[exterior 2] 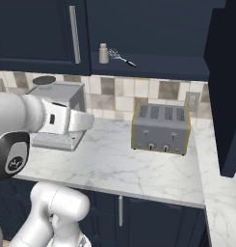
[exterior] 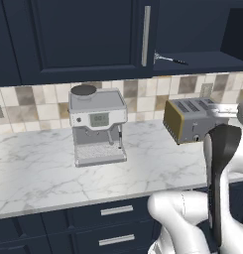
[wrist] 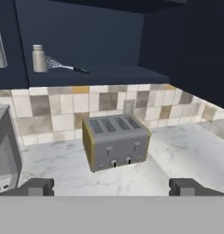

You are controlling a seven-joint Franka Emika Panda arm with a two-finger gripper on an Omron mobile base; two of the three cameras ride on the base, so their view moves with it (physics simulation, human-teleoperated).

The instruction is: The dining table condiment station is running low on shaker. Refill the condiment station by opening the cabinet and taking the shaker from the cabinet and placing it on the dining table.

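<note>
Hand view showing cabinet (wrist: 86, 32) already open, shaker (wrist: 39, 58) standing inside on shelf beside whisk (wrist: 63, 66). Claw (wrist: 111, 186) hanging open and empty above desk (wrist: 186, 151); grasping, carrying, placing remaining.

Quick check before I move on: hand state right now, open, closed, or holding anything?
Hand: open, fingertips spread wide, nothing between them. The shaker stands on the cabinet shelf, not held.
</note>
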